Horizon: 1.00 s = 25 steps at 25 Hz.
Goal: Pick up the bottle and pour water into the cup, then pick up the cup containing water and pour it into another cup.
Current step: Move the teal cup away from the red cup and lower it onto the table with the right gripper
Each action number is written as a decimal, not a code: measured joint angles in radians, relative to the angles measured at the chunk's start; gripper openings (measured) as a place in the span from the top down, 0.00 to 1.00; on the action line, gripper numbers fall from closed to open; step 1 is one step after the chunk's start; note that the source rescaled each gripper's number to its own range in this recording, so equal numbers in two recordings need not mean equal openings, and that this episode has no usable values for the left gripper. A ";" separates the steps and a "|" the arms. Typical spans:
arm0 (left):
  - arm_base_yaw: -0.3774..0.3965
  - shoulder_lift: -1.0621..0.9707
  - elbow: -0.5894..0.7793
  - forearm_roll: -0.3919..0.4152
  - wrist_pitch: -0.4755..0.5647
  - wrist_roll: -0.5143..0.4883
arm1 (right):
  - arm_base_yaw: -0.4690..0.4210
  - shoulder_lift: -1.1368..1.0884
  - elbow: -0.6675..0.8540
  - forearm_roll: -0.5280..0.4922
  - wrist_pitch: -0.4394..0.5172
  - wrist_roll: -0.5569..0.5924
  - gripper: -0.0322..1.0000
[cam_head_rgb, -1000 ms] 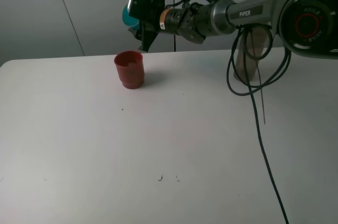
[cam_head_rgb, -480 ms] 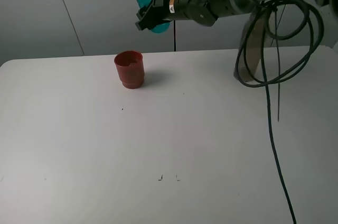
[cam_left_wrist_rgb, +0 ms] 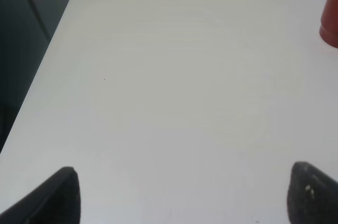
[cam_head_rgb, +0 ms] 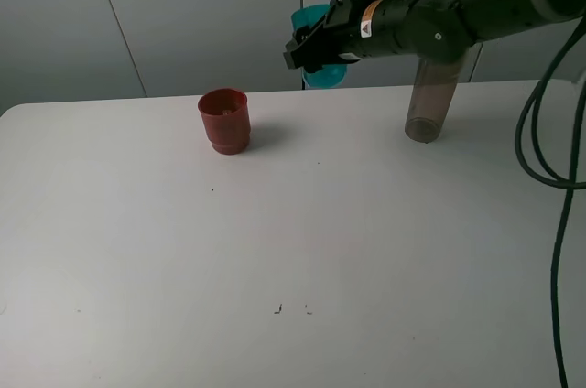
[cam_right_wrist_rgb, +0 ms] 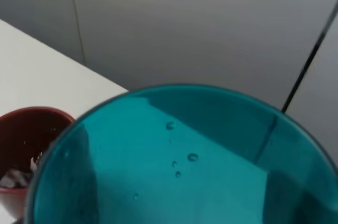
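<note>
Teal tumbler held in the air by the right end effector, above the back of the white surface

The translucent teal tumbler [cam_head_rgb: 319, 47] hangs clear of the surface [cam_head_rgb: 275, 242], clamped in the right end effector [cam_head_rgb: 316, 45], to the right of the red cup and to the left of the bottle; in the right wrist view the tumbler [cam_right_wrist_rgb: 179, 166] fills most of the picture, with a few droplets on its inside. The red-brown cup [cam_head_rgb: 224, 120] stands upright on the surface, well apart from the tumbler. The smoky grey-brown bottle [cam_head_rgb: 430, 100] stands upright near the back edge, partly hidden behind the right arm. The left end effector [cam_left_wrist_rgb: 185, 195] hovers over bare surface, its two dark fingertips [cam_left_wrist_rgb: 55, 195] set wide apart and holding nothing
</note>
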<state>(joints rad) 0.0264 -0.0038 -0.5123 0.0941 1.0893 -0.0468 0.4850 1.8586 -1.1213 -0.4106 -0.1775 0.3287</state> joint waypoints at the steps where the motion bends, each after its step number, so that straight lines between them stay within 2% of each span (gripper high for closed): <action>1: 0.000 0.000 0.000 0.000 0.000 0.000 | -0.003 -0.024 0.041 0.015 -0.007 -0.006 0.90; 11: 0.000 0.000 0.000 0.000 0.000 0.000 | -0.028 -0.268 0.393 0.239 -0.057 -0.100 0.90; 15: 0.000 0.000 0.000 0.000 0.000 0.000 | -0.063 -0.335 0.527 0.268 -0.091 -0.109 0.90; 18: 0.000 0.000 0.000 0.000 0.000 0.000 | -0.100 -0.358 0.627 0.286 -0.172 -0.110 0.90; 22: 0.000 0.000 0.000 0.000 0.000 0.000 | -0.152 -0.360 0.757 0.325 -0.345 -0.122 0.90; 25: 0.000 0.000 0.000 0.000 0.000 0.000 | -0.162 -0.361 0.817 0.411 -0.475 -0.213 0.90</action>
<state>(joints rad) 0.0264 -0.0038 -0.5123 0.0941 1.0893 -0.0468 0.3228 1.4981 -0.3046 0.0000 -0.6523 0.1157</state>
